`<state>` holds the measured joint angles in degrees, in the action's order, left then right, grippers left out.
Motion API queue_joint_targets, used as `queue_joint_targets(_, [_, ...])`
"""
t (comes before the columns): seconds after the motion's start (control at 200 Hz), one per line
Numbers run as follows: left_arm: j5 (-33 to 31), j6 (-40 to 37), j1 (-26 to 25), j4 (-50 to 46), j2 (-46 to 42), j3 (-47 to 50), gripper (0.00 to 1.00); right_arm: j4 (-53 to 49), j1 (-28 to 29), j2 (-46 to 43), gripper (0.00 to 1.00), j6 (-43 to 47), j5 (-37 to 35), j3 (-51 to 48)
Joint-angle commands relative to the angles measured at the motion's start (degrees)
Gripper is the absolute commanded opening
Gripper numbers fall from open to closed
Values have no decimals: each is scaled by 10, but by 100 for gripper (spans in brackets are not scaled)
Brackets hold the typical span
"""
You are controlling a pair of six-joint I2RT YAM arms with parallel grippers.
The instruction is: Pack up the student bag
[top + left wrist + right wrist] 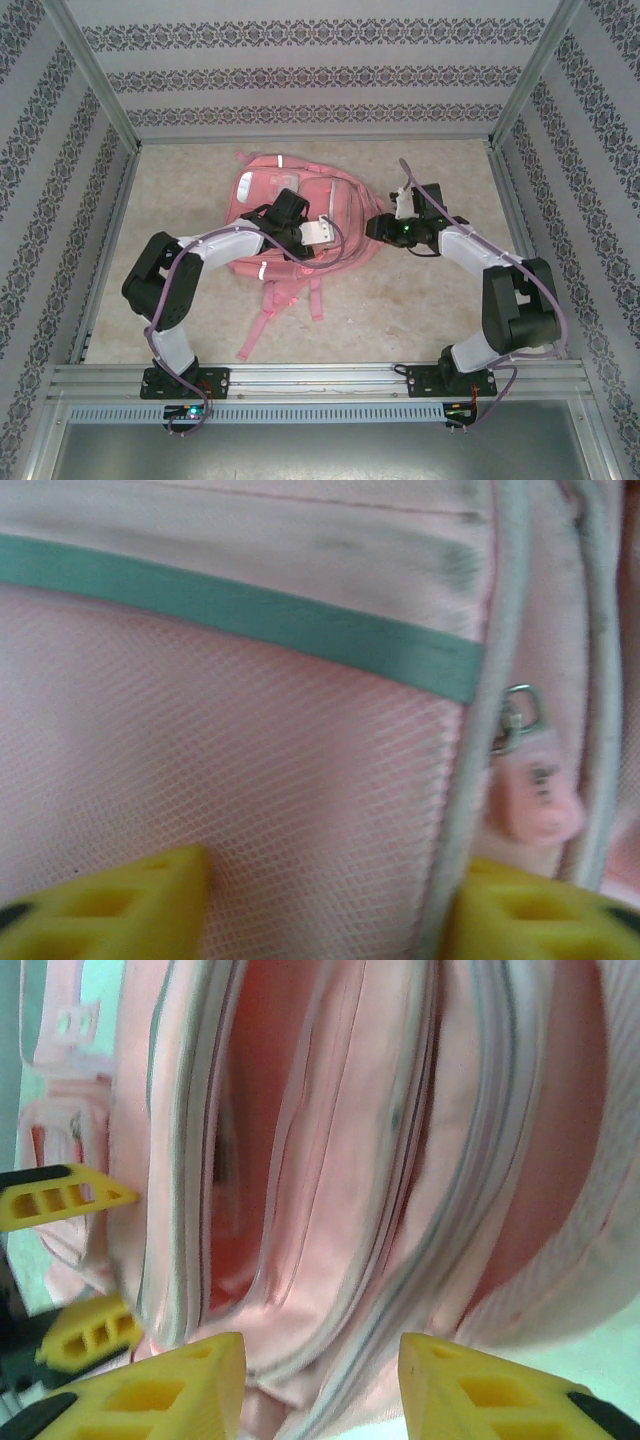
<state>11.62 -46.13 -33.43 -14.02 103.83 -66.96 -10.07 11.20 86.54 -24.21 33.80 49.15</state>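
Left gripper (318, 232) covers the student bag's (262, 185) middle.

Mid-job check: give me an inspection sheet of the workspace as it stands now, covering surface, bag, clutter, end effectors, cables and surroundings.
Surface: table, pale speckled top.
Job's things: bag lying flat mid-table, straps trailing toward the bases; compartments unzipped and gaping.
Clutter: nothing seen.
End effectors: left end effector against the mesh pocket, jaws apart; right end effector at the open zip rim, jaws apart; grip unclear on both.
Cables: purple cables run along both arms; the left one loops above the bag.
Surroundings: patterned walls, metal frame.
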Motion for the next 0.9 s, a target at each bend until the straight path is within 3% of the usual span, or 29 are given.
queue_joint_targets(0.0, [-17,-39,-8,-20,38,-53,27,0,31,-35,46,-5,16,-23])
queue_joint_targets(0.095, [25,-47,-8,-78,47,-85,6,15,66,-45,46,-8,35,-36])
queue_joint_targets(0.215, [99,-35,-7,-102,19,-86,1,31,107,-56,49,-9,32,-44])
queue_joint_targets(0.49, [269,40,2,-147,12,-119,0,95,151,-22,49,-48,-31,-34])
queue_joint_targets(0.814, [344,113,19,-184,65,-181,0,181,193,3,33,-59,-156,-65])
queue_joint_targets(0.894, [344,108,19,-173,63,-169,0,176,199,3,23,-55,-187,-58])
